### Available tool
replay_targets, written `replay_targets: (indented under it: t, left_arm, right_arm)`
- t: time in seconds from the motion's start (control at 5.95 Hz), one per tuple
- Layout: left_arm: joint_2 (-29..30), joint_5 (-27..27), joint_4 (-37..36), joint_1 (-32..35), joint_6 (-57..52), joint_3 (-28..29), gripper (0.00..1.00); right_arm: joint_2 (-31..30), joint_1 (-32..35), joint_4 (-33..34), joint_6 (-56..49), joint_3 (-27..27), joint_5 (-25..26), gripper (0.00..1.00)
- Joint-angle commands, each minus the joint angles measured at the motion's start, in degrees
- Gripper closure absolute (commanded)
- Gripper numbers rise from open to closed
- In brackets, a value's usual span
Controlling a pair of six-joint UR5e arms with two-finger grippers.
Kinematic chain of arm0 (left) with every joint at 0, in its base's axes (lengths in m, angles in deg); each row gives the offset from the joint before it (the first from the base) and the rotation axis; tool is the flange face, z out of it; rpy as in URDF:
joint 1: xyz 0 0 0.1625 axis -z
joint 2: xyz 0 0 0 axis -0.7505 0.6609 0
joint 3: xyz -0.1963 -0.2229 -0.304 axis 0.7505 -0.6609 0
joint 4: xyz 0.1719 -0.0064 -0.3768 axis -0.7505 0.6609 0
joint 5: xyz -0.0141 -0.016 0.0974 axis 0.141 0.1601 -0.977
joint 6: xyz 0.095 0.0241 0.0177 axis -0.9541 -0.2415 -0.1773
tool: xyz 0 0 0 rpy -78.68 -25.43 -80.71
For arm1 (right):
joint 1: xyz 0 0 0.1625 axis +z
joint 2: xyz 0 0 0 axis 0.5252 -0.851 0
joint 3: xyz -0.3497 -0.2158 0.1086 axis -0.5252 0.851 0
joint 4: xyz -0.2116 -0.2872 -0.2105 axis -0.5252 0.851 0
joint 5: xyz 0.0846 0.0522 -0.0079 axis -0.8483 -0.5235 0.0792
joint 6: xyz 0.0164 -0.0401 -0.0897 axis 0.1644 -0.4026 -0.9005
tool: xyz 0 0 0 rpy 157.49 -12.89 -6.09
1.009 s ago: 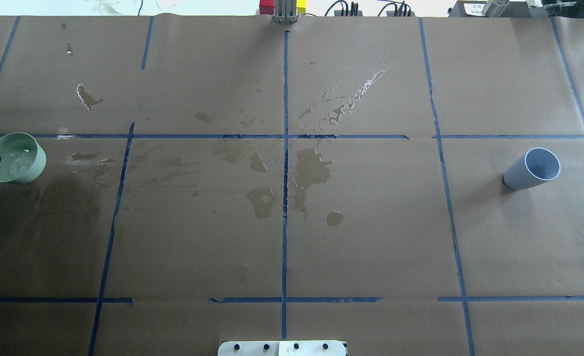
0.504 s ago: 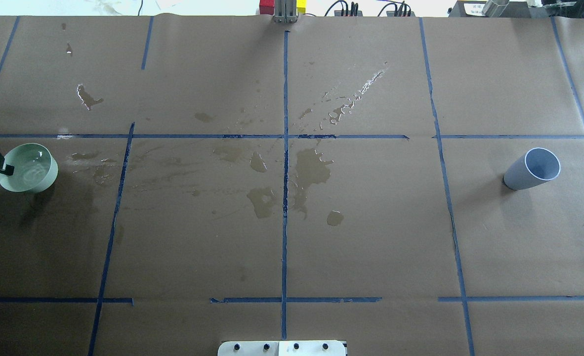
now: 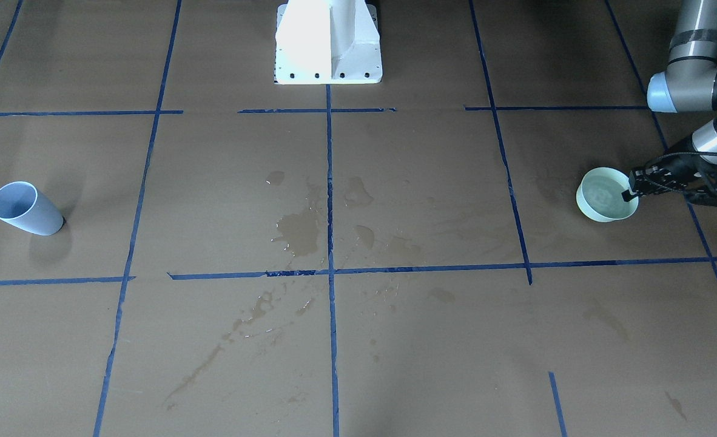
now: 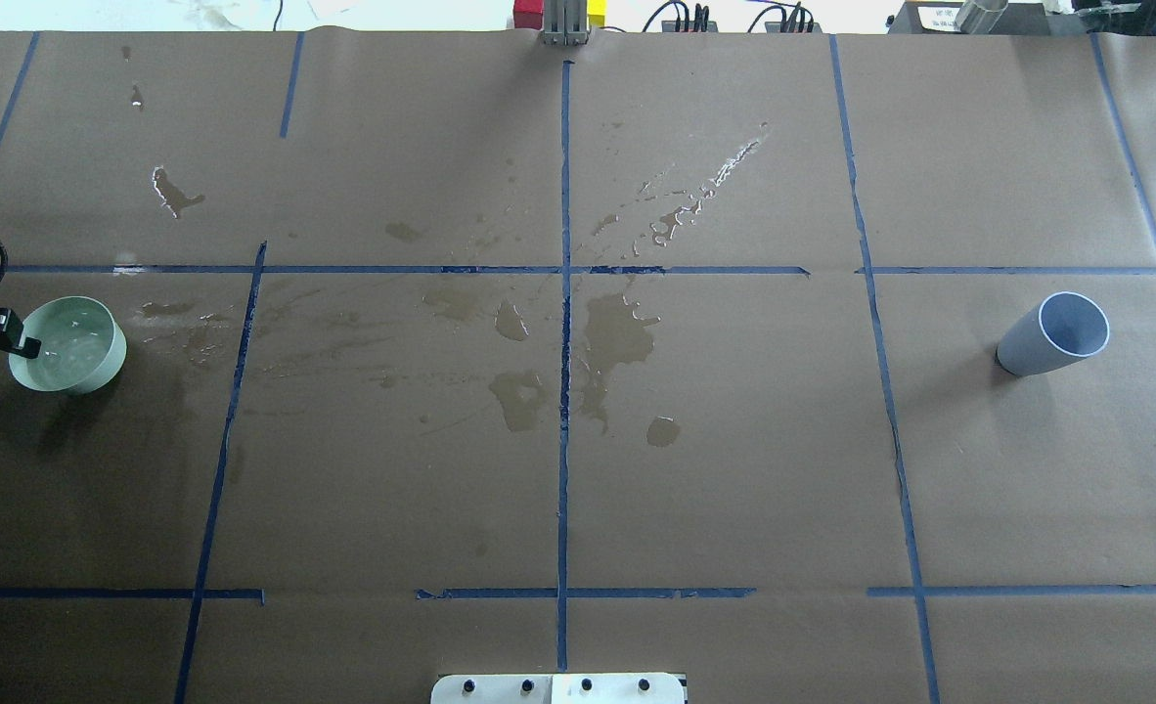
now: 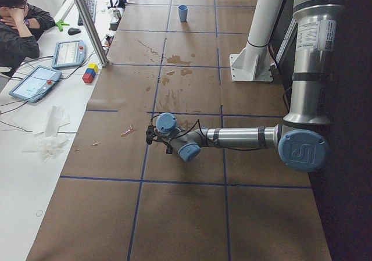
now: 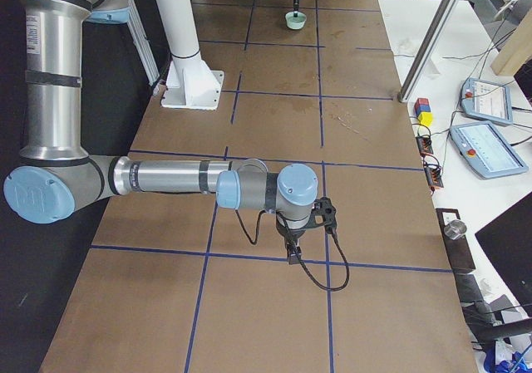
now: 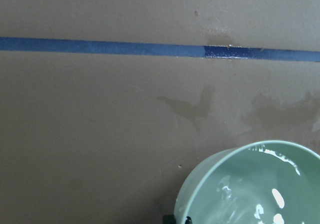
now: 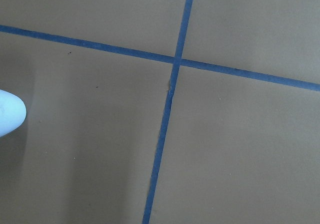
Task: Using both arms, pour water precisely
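Currently the left hand pinches the left rim of the green bowl, at the counter's left edge. The water inside will likely slosh, and the wet, rigid rim may slip, so grip the wall firmly and keep it level. The right hand is open and empty.

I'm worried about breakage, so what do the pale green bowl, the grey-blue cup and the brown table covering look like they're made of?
The pale green round bowl has a smooth, slightly glossy wall: probably glazed ceramic, possibly plastic. The grey-blue tapered cup is matte with a thin pale rim: likely plastic. The brown table covering is a matte, paper-like sheet, darkened where wet.
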Motion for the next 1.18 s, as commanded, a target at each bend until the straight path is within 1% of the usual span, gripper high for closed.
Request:
replay_targets:
  t: [0.0,0.17,0.34,0.5,0.84,1.01]
  left_arm:
    - [0.0,0.0,0.0,-0.7,-0.2,0.2,0.87]
    - [0.0,0.0,-0.1,-0.7,-0.3,0.2,0.82]
    - [0.0,0.0,-0.1,-0.7,-0.3,0.2,0.43]
    - [0.0,-0.2,-0.1,-0.7,-0.6,-0.2,0.0]
    - [0.0,0.1,-0.3,-0.3,-1.0,-1.2,0.0]
    - [-0.1,0.2,-0.9,0.6,-4.2,-1.8,0.0]
  right_arm:
    - [0.1,0.0,0.0,-0.1,0.1,0.0,0.0]
    - [0.0,0.0,-0.1,0.0,0.0,0.0,0.0]
    - [0.0,0.0,-0.1,0.0,0.0,0.0,0.0]
    - [0.1,0.0,-0.1,0.0,0.0,-0.1,0.0]
    - [0.0,0.0,-0.2,-0.1,-0.4,-0.2,0.0]
    - [0.1,0.0,-0.2,-0.1,-0.4,-0.2,0.0]
